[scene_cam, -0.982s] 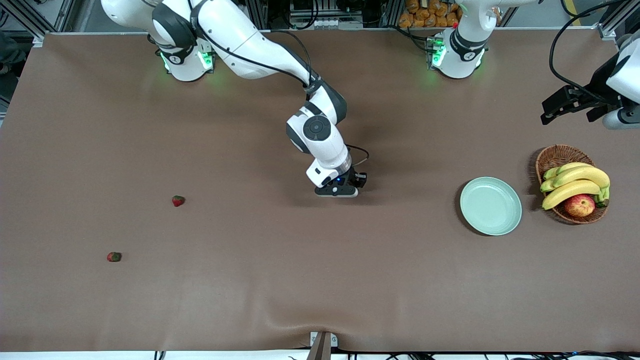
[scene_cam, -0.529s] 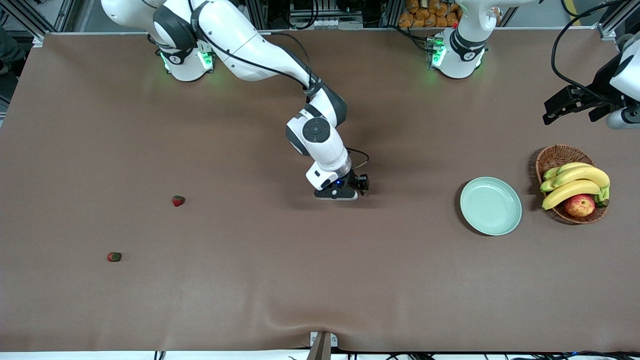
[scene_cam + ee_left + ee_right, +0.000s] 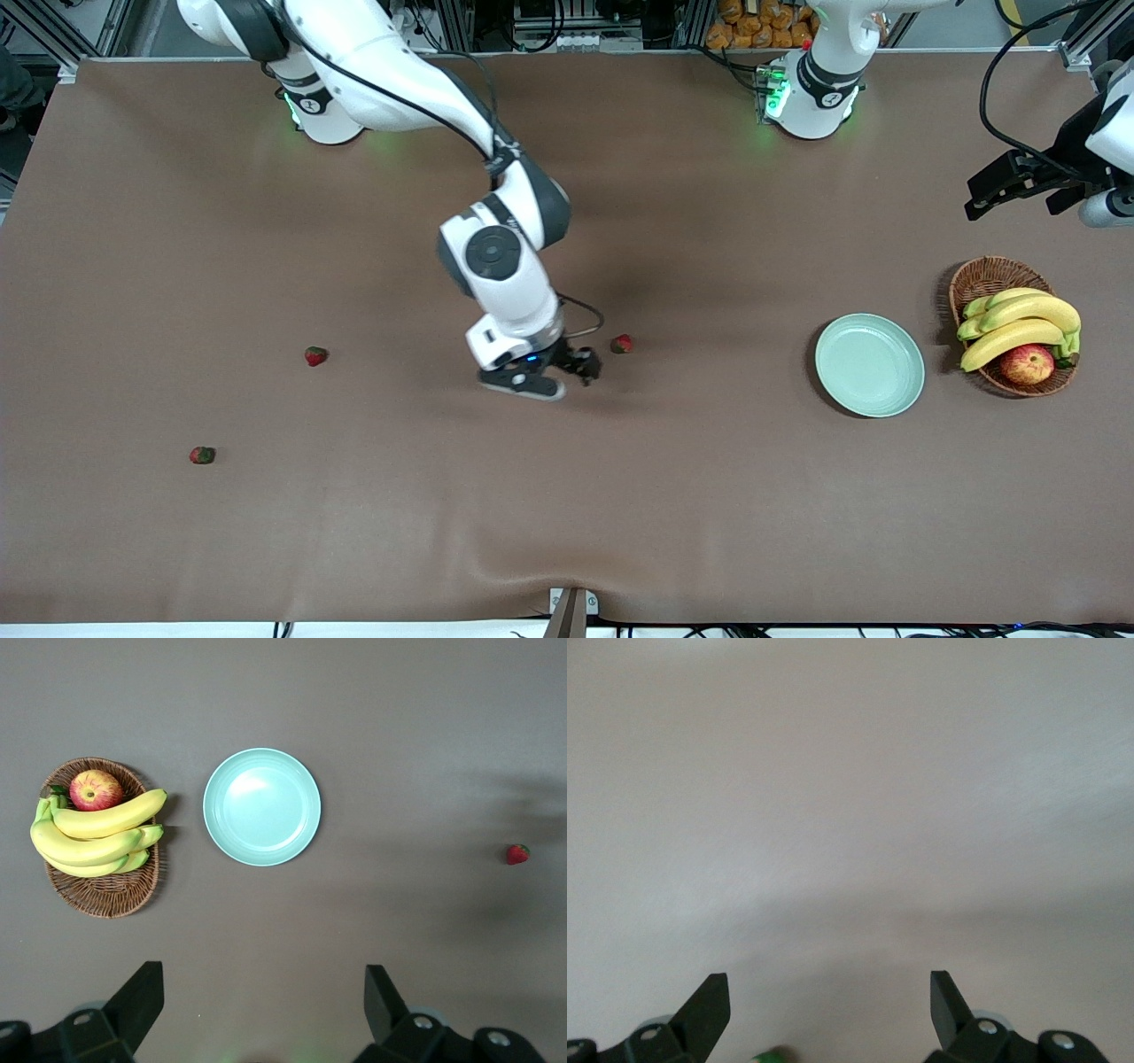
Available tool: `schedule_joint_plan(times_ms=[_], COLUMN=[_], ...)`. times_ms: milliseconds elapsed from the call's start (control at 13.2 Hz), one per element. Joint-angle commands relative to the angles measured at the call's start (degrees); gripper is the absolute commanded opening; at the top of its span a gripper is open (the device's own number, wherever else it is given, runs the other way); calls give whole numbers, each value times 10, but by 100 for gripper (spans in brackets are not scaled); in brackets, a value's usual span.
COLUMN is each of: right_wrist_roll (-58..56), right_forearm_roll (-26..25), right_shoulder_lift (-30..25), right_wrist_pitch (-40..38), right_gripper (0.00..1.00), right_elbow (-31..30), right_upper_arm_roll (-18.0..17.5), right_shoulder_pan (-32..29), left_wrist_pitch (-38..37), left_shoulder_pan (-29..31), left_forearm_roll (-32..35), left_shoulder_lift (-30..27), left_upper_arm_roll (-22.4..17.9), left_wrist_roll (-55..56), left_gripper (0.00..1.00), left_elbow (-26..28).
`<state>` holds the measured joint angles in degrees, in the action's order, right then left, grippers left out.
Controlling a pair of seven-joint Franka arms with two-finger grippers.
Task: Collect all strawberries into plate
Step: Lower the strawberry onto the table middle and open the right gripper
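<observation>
Plainly, both jaws spread; strawberry (image 3: 623, 344) lies on open table (image 3: 709, 487), well apart from plate (image 3: 869, 365).

The right gripper (image 3: 828, 1014) hung with its two dark fingers (image 3: 709, 1005) set wide apart, nothing between them. Under it lay only bare table (image 3: 850, 797), pale and washed-out (a soft shadow band ran across it). A speck of green showed at the frame's edge, too small to identify.
</observation>
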<state>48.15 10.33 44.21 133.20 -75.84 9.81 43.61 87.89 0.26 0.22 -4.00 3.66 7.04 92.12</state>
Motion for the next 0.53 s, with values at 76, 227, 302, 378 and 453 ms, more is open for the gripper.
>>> schedule_joint_plan(times_ms=[76,227,302,378,453], right_wrist_roll=[-52,-94,-123,-162,-201], right_forearm_roll=[4,4,4,4,4], right_shoulder_lift=[-90,-124,-137,-147,-157], right_wrist_pitch=[-29,-29,-29,-29,-29], right_gripper=[100,100,100,100,100], right_elbow=[-132,-193,-219,-238,-255], right_upper_arm_roll=[63,92,109,131,144], right_shoulder_pan=[3,3,3,2,-4], left_wrist_pitch=[9,9,9,9,9], left_shoulder_pan=[-4,-4,-4,-4,-4], left_forearm_roll=[-4,-6,-5,-5,-5], left_shoulder_lift=[0,0,0,0,1], left_upper_arm_roll=[6,13,17,24,34], left_wrist_roll=[14,15,23,44,62], left_gripper=[100,100,100,100,100], left_elbow=[-1,-1,0,3,7])
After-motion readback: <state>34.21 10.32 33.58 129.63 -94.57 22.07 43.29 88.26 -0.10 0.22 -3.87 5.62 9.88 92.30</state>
